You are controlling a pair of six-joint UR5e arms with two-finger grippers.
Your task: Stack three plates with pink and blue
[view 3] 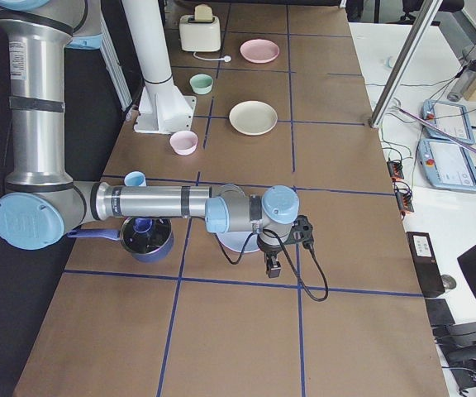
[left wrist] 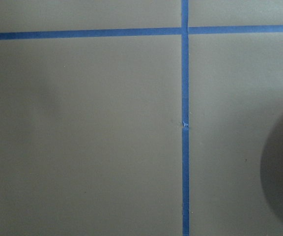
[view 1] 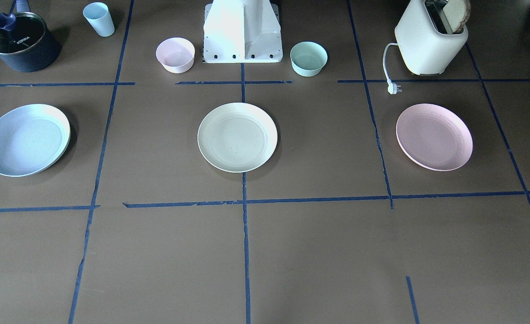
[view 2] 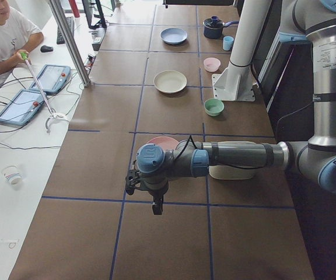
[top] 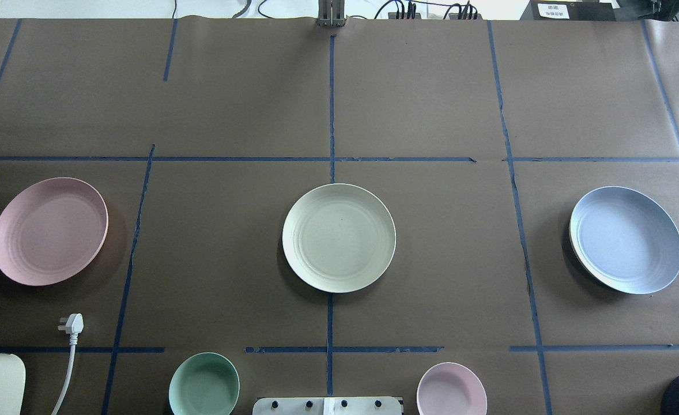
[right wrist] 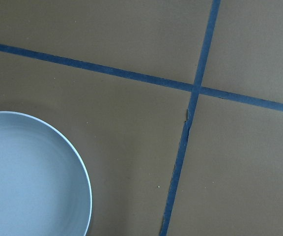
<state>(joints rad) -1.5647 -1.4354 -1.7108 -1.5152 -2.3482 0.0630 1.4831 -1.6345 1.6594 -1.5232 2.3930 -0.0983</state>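
Overhead exterior view gives you the layout: the three plates lie in one row across the middle of the desk, each flat and well apart from the others. The cream plate (top: 339, 237) is at the centre, the pink plate (top: 50, 230) far out on the robot's left, and the blue plate (top: 626, 239) far out on its right. Nothing is stacked yet, so I judge you are at the very first step, the approach.

The left hand (view 2: 154, 207) hangs above the desk just beside the pink plate, on the side away from the robot. Its wrist camera catches only a sliver of that rim. The right hand (view 3: 274, 270) hangs the same way beside the blue plate, and its camera shows more of the dish. Both hands appear only in the side views, so I cannot tell whether their fingers are spread or pressed together. Neither looks to be touching a plate.

Next you would likely bring one hand back over its plate's rim, pinch the raised edge, lift, and carry it to the cream plate. These rims are shallow, so the grip needs to be low and square.

Nearer the robot stand a mint bowl (top: 204, 384) and a pink bowl (top: 451, 389). Leave them alone.
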